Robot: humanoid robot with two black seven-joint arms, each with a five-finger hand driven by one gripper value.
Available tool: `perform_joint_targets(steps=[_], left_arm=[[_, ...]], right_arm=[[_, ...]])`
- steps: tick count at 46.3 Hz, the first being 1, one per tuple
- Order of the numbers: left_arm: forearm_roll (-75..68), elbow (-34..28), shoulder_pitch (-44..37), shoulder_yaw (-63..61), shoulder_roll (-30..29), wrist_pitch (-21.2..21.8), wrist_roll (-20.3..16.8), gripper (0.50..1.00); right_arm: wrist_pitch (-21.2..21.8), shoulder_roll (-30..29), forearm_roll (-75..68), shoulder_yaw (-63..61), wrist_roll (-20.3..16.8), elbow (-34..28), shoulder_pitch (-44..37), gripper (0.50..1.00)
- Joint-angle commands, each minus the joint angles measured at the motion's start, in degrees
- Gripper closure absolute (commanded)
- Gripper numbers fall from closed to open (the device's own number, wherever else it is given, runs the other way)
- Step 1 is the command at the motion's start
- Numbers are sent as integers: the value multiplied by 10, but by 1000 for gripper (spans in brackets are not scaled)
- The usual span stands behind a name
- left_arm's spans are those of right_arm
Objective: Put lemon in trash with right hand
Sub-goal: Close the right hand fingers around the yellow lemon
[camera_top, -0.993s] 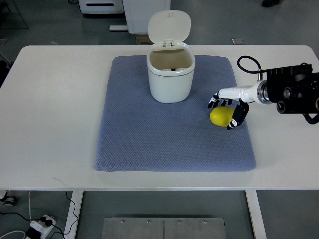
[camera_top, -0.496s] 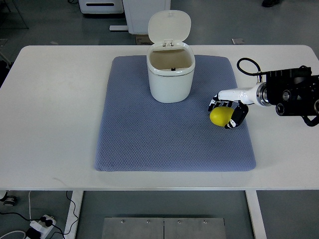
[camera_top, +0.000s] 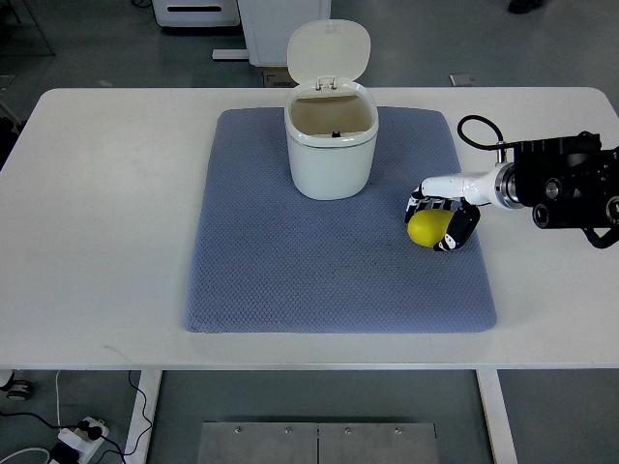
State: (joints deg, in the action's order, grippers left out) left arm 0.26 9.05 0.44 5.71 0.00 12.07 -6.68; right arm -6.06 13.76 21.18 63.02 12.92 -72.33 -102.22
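**Robot hand closes on the lemon**

Right robot hand (camera_top: 443, 215) has its fingers curled around the lemon (camera_top: 428, 227), which rests on the grey mat (camera_top: 290, 271) right of the open trash bin (camera_top: 331, 145). Likely firm, light, smooth-skinned and prone to rolling; wrapping its middle suits best.

A mat (camera_top: 319, 261) lies on the table (camera_top: 97, 193). The trash bin (camera_top: 331, 145) stands on the mat's far middle, lid up behind it. The lemon (camera_top: 427, 226) sits right of the bin, nearer, within the right hand (camera_top: 443, 215).
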Motion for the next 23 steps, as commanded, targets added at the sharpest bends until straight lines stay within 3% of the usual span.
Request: perform_joint_targets(steps=[1,7,23], left_arm=[[0,0,0,0,0,0,0,500],[0,0,0,0,0,0,0,500],[0,0,0,0,0,0,0,500]], right_arm=[[0,0,-1,0,0,0,0,879],[-6,0,-1,0,1,0,1,1000],[-11,7,-12,2,27,1,-7,1000]])
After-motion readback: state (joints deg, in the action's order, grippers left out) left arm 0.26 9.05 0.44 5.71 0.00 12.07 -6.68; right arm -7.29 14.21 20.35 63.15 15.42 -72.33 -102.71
